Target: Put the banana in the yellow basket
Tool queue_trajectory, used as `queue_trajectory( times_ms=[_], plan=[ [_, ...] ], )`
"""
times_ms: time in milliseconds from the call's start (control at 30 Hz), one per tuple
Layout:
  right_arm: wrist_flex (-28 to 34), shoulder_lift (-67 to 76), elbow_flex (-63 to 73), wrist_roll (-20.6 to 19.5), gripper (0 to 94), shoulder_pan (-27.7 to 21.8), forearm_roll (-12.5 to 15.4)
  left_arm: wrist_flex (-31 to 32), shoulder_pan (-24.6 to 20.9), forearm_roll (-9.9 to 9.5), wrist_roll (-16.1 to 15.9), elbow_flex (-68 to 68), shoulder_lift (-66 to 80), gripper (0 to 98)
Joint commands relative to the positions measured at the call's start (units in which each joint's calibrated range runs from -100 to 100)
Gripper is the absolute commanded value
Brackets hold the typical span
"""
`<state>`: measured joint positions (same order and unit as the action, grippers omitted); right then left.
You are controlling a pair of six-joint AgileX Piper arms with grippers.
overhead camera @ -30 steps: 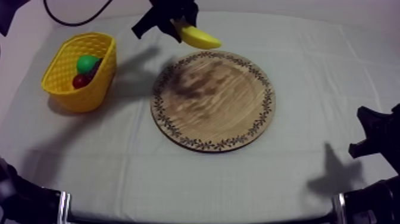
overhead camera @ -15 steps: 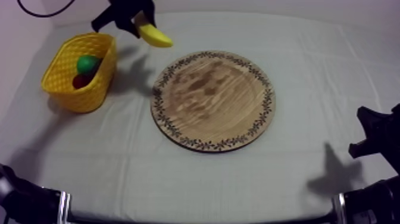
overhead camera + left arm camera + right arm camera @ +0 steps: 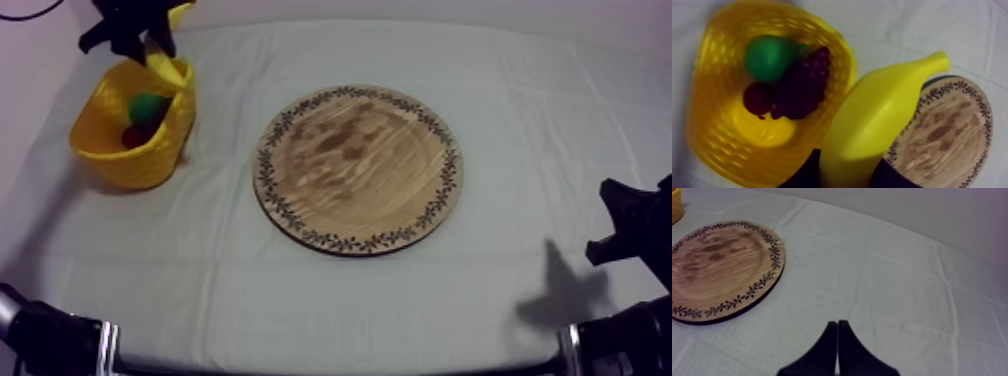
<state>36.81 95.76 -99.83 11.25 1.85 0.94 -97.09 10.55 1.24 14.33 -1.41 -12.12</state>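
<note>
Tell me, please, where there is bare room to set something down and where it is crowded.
Free: the whole face of the wooden board, and the cloth between it and the right gripper. Crowded: the yellow basket, with pear, grapes and small red fruit inside and the left gripper holding the banana above its rim.

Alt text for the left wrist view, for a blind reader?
The left claw holds a banana at the rim of a yellow basket, with the wooden board beyond it. In the basket lie a green pear, dark grapes and a small red fruit.
</note>
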Motion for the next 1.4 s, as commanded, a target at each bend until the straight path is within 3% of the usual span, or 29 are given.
queue_trajectory(
  times_ms=[0,533,1067,1200,1367],
  plan=[
    [-0.03,0.0,-0.05,0.0,0.3,-0.01,0.02,0.02,-1.75,-0.34,-1.5,0.85,0.62,25.0],
    [-0.03,0.0,-0.05,0.0,0.3,-0.01,0.02,-1.04,-7.22,-2.61,-5.06,4.92,2.74,26.1],
    [-0.03,0.0,-0.05,0.0,0.3,-0.01,0.02,8.38,-7.83,-2.5,-5.63,10.26,-6.48,27.2],
    [-0.03,0.0,-0.05,0.0,0.3,-0.01,0.02,11.02,-7.83,-2.42,-5.8,10.26,-8.68,34.9],
    [-0.03,0.0,-0.05,0.0,0.3,-0.01,0.02,13.44,-7.89,-2.24,-5.84,10.81,-10.75,59.2]
  ],
)
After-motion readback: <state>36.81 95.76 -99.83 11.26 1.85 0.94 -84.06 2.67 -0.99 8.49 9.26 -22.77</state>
